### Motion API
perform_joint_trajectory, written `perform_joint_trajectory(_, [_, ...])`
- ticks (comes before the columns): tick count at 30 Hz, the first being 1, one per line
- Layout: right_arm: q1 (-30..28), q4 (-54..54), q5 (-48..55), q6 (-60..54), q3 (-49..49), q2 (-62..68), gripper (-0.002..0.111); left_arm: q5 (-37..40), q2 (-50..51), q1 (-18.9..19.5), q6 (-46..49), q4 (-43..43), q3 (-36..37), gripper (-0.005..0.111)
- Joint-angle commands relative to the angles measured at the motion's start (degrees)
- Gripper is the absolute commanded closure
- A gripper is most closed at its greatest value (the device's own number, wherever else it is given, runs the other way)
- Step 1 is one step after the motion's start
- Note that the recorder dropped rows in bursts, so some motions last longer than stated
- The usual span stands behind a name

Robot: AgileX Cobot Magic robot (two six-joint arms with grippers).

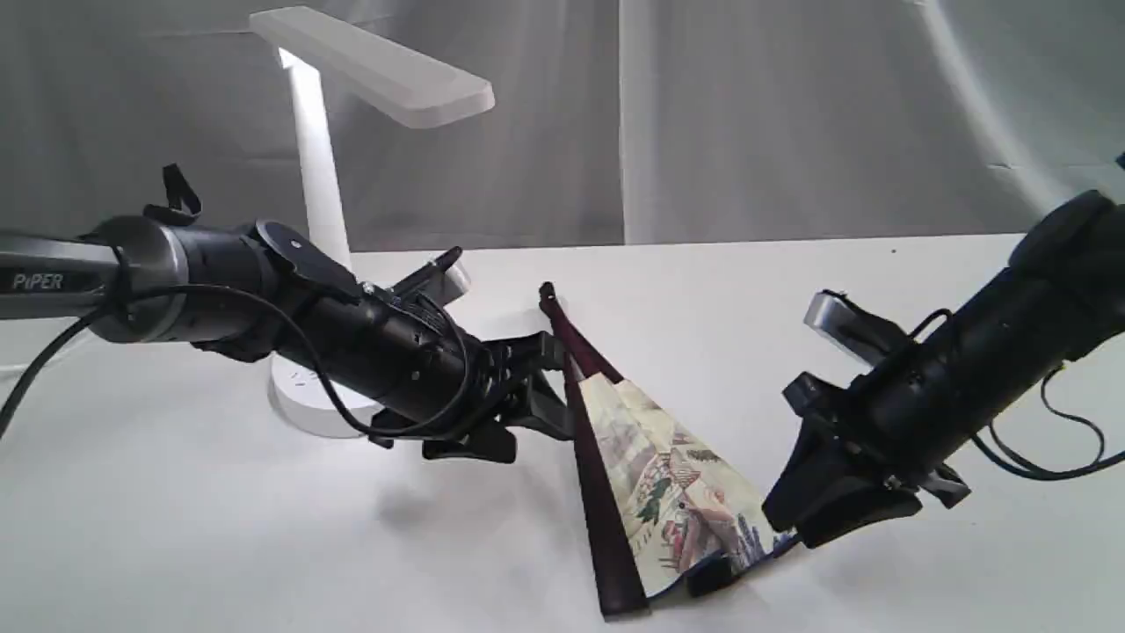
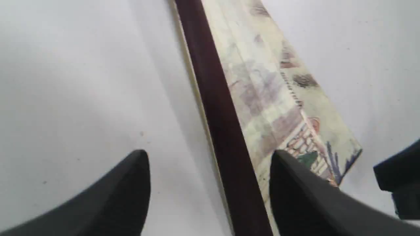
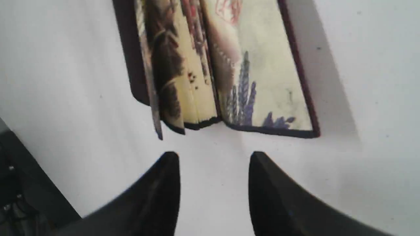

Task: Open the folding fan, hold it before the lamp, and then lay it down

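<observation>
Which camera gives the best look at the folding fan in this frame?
The exterior view: it shows the folding fan almost whole along its length, lying partly open. The left wrist view shows only one dark guard and a strip of painted leaf; the right wrist view only the black-edged outer end.

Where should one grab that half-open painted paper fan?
By the dark maroon wooden guard stick edging the cream painted paper fan, from above, pinching across its narrow width: it looks stiff and exposed; the pleated leaf might crumple.
</observation>
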Motion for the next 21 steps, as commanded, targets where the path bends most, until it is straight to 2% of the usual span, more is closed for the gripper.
perform_joint_trajectory(1, [1.7,-1.1,0.3,0.4,0.2,-0.1,0.069,0.3,0.1,-0.2,-5.3,5.1,-1.1,0.052])
perform_joint_trajectory(7, [1.5,-4.0,0.3,4.0,0.2,-0.3,0.068,4.0,0.1,-2.4,-7.5,7.6,-4.9,0.052])
perform_joint_trajectory(14, [1.5,-19.1,0.3,16.3,0.2,-3.9,0.068,-0.2,0.1,-8.9,-32.2,34.3,-10.8,0.052])
perform_joint_trajectory(18, [1.5,-24.8,-3.1,22.5,1.2,-9.7,0.070,-3.0,0.3,-10.9,-37.8,38.0,-12.6,0.052])
perform_joint_trajectory(21, [1.5,-25.9,-7.1,22.8,4.7,-13.7,0.071,-2.9,1.3,-11.4,-40.0,38.0,-15.7,0.054])
